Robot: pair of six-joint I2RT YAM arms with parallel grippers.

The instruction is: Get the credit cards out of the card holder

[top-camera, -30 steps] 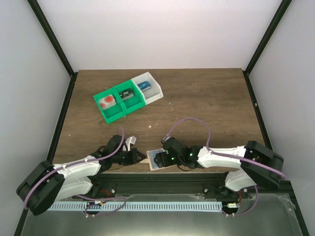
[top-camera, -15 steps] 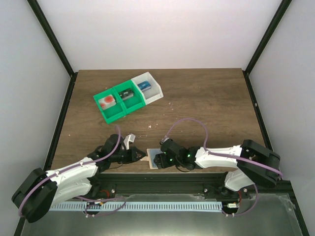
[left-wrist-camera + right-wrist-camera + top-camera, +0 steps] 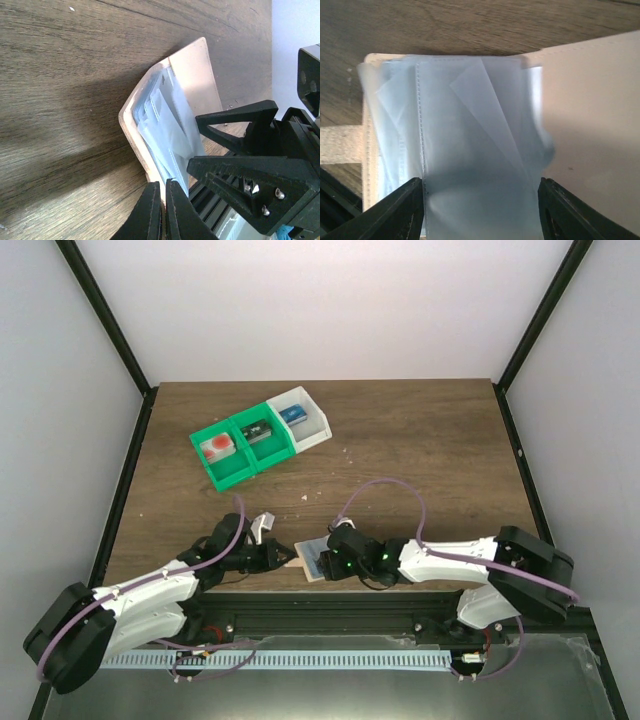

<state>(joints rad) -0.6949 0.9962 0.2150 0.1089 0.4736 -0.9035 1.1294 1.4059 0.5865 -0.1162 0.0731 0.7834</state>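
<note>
**A:** Two arms are down low at the near edge of the worktop (image 3: 420,440), meeting over the card holder (image 3: 313,562).

**B:** And it is open there. The tan cover is tilted up off the wood and the pale, see-through sleeves (image 3: 470,130) are fanned up from the fold.

**A:** Look at the left hand (image 3: 162,190). Its fingers are pressed tight together, pinching the holder by its tan tab (image 3: 293,560).

**B:** The right hand (image 3: 480,190) comes in from the other side with its fingers set apart, one at each edge of the top sleeve. I can't tell whether they press on it.

**A:** Any cards in those sleeves?

**B:** Hard to say. The plastic is milky and I can't make one out.

**A:** At the far left of the worktop stands a row of bins, well apart from the arms.

**B:** There's a blue card (image 3: 292,413) in the white bin (image 3: 318,428). Joined to it are the green bins (image 3: 235,477), with a dark item (image 3: 258,430) in the middle one and a red-orange item (image 3: 218,447) on white in the end one.
</note>
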